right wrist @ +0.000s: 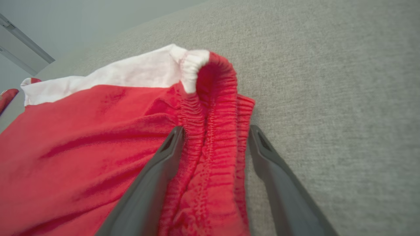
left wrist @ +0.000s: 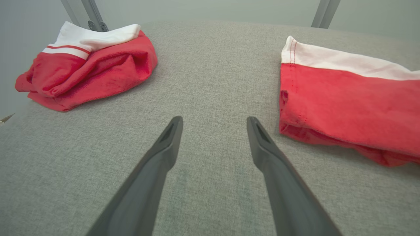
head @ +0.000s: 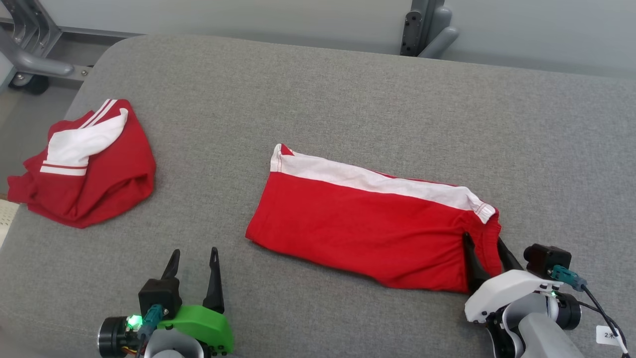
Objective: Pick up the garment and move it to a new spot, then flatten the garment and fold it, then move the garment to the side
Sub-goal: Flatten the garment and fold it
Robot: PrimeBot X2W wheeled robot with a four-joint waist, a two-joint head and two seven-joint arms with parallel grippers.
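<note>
Currently the garment (head: 367, 223) is laid on the table (head: 318, 89), right of centre, folded lengthwise into a long red band with a white stripe along its far edge. Its waistband (right wrist: 213, 108), at the right end, is straddled by the right gripper (head: 483, 239), whose jaws are spread wide and not yet closed on the cloth. The left gripper (head: 195, 251) is held released over bare table at the near left, apart from the garment. A second red pile (head: 89, 169) is seen at the far left. Folding is judged to be in hand; next, the waistband must be pinched firmly before being carried across.
</note>
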